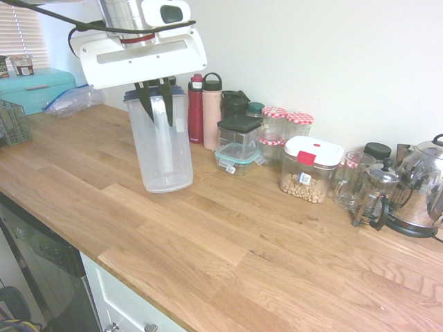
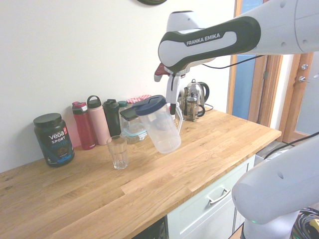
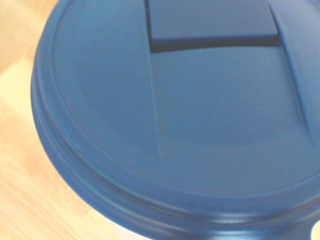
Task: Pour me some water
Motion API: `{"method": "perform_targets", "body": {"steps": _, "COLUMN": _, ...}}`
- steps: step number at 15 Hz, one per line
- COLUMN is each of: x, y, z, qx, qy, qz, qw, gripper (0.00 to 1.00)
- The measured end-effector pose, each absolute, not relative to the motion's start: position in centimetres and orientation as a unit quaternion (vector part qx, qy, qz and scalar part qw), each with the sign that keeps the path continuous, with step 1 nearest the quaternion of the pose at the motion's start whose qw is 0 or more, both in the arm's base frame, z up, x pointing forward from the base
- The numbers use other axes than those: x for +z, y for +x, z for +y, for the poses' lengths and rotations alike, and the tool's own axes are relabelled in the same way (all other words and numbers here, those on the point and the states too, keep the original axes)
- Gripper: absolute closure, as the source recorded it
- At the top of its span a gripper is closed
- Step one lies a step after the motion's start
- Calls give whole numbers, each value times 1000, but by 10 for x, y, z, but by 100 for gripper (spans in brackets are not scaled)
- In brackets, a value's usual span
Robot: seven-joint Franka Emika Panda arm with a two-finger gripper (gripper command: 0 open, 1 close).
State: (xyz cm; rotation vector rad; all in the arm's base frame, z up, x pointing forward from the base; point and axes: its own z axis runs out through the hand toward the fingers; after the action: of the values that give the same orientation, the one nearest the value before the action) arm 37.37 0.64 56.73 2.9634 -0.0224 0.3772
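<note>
Hand point(image 1: 157, 91) pinching the handle of the blue-lidded pitcher point(image 2: 160, 125), tilted and lifted off the desk point(image 2: 199, 149). Drinking glass point(image 2: 117, 152) just beside, on the spout side, lower.

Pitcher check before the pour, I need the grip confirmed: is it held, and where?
Yes. The pincer holds the clear pitcher by its handle, tilted toward the glass.

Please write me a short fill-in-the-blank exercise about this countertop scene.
1. The hand grips the clear pitcher by its ____.
2. The pitcher's lid is coloured ____.
3. The pitcher is tilted toward the empty ____ on the wooden countertop.
4. The red bottle stands next to a ____ one.

Missing words: handle; blue; glass; pink
</note>
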Motion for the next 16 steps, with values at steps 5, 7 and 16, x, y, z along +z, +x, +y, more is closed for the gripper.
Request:
{"method": "perform_targets", "body": {"steps": 5, "x": 553, "y": 430, "z": 64, "qx": 89, "qy": 971, "qz": 100, "qw": 196, "gripper": 100}}
{"method": "perform_targets", "body": {"steps": 7, "x": 552, "y": 447, "z": 77, "qx": 83, "qy": 961, "qz": 125, "qw": 233, "gripper": 100}}
{"method": "perform_targets", "body": {"steps": 16, "x": 528, "y": 504, "z": 115, "qx": 43, "qy": 935, "qz": 140, "qw": 323, "gripper": 100}}
